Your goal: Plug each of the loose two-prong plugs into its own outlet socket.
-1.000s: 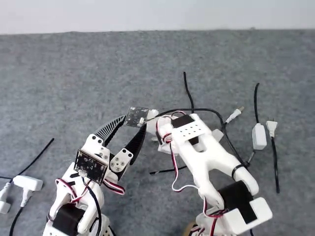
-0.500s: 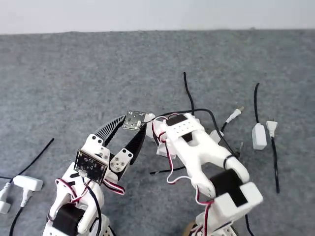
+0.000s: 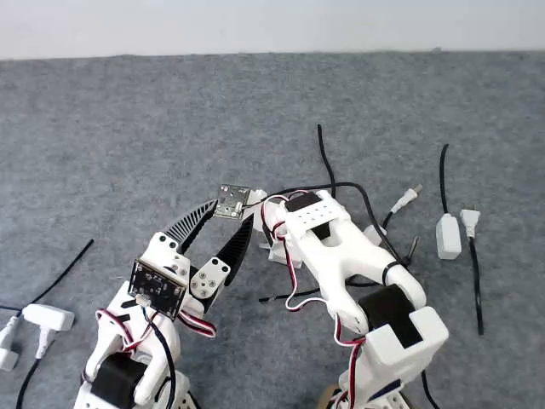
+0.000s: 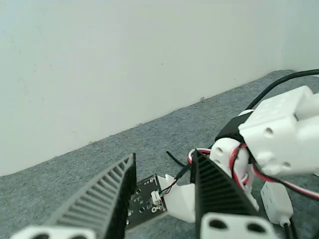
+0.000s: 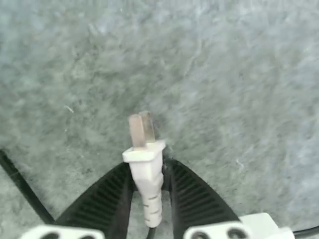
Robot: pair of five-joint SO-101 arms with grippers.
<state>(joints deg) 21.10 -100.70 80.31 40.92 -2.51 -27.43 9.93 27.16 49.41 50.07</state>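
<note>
Over the last second the left arm (image 3: 157, 285) is keeping its place, while the right arm (image 3: 341, 251) is barely moving. Its gripper has only just closed on the plug at the mat and isn't carrying it yet. The likely aim is one of the socket blocks (image 3: 47, 317), though the target cannot be told yet. No insertion is happening at this point.

The left gripper (image 4: 164, 158) is standing partly open, its two black ribbed fingers (image 4: 107, 196) spread apart and gripping nothing. The right arm's wrist is sitting just beyond them.

The right gripper (image 5: 148, 174) is clamping the held two-prong plug (image 5: 143, 149) by its white body. The fingers are pressing on either side, and the two metal prongs are pointing out past the fingertips over bare mat. The plug's cord is trailing back between the fingers.

Further right, a second loose plug (image 3: 405, 200) is lying near the right arm. A loose plug (image 3: 470, 221) is resting just beside the right-hand socket block without being seated in it. Judging from that, most of the task is still waiting to be done.
</note>
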